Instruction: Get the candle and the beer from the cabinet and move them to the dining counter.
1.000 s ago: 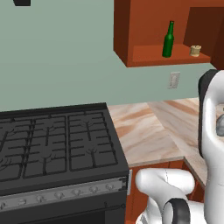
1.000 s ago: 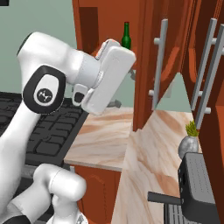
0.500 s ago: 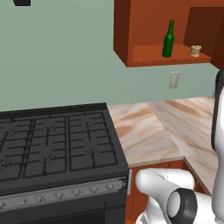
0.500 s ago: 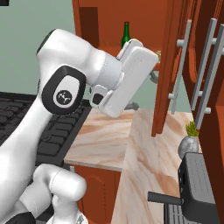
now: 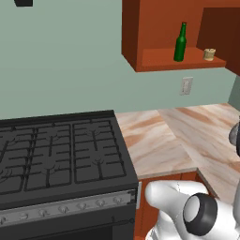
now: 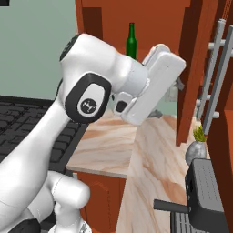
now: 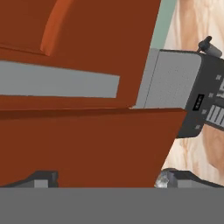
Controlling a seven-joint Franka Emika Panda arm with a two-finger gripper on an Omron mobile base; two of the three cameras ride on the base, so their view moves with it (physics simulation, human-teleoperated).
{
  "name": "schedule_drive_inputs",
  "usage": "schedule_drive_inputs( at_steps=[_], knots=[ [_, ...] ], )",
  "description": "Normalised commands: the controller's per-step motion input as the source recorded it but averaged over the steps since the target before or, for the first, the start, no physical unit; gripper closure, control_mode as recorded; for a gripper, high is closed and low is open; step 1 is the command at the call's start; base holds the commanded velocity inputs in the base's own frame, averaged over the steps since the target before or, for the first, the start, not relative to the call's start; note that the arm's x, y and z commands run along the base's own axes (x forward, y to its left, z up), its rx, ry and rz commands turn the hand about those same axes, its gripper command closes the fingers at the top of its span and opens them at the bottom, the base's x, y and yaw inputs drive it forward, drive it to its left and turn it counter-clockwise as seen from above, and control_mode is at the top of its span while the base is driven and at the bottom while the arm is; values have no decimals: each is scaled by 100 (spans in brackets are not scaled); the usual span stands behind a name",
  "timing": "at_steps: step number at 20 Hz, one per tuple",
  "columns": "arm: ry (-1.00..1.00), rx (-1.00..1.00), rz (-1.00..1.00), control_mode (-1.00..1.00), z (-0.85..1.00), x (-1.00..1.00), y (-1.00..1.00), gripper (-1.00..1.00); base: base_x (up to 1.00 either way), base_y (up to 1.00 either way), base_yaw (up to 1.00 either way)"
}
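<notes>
The cabinet point(image 5: 154, 28) stands open, and on its lower shelf are the dark-green beer point(image 5: 180, 42) and, to its right, the small tan candle point(image 5: 209, 54). In the right base view the beer point(image 6: 131, 41) shows behind my arm. My hand is raised beside the open cabinet door point(image 6: 189, 68). In the hand view my gripper point(image 7: 105, 179) is open, its fingertips point(image 7: 41, 177) wide apart with nothing held, close to a reddish-brown door panel with a grey bar handle point(image 7: 57, 85). The dining counter is out of view.
A black gas stove point(image 5: 56, 154) lies at the left, with a marble worktop point(image 5: 159, 136) beside it under the cabinet. A small potted plant point(image 6: 198, 145) and a dark appliance point(image 6: 205, 195) stand on the worktop at the right. Grey door handles point(image 6: 214, 68) hang right of my hand.
My arm has swung right and slightly lower toward the open cabinet door, and has left the left base view's right edge. The jaws stayed open. Bottle and candle have not moved.
</notes>
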Motion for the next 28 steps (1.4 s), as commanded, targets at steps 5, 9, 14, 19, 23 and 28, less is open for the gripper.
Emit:
schedule_drive_inputs(
  at_steps=[5, 9, 14, 19, 23, 28],
  knots=[
    [0, 0, 0, -100, -13, 9, -22, -100, 0, 0, 0],
    [-4, 0, 1, -100, -17, 14, 0, -100, 0, 0, 0],
    [-3, 0, 3, -100, -12, 4, 6, -100, 0, 0, 0],
    [-6, -1, 7, -100, -2, -1, 58, -100, 0, 0, 0],
    [1, -9, 8, -100, 8, -4, 68, -100, 0, 0, 0],
    [13, -14, 16, -100, 13, -10, 62, -100, 0, 0, 0]
  ],
)
